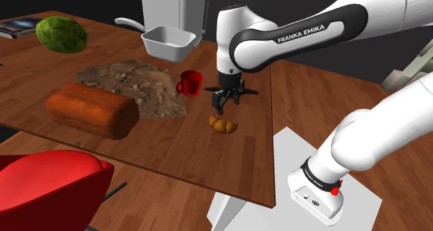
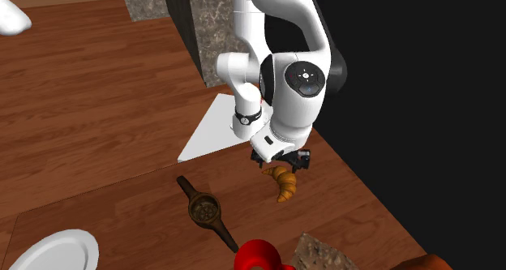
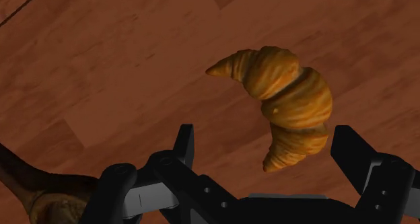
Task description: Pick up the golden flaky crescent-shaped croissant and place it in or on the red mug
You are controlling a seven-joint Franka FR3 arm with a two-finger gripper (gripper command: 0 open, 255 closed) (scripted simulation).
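My claw (image 1: 225, 106) hangs spread open just above the croissant (image 3: 286, 101), which lies untouched on the worktop (image 1: 139, 146) right beneath it. Nothing is lifted yet. I judge that the grasp, the carry and the drop into the red mug (image 1: 190, 82), nearby, are all left to do. The arm (image 1: 298, 35) reads FRANKA EMIKA.

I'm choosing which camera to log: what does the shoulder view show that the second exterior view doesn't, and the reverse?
Shoulder view, not the other: a green round thing and a red chair. Second exterior view, not the shoulder: a white plate and a dark long-handled utensil on the table. Both: the croissant lying on the wooden table below the gripper, and the red mug.
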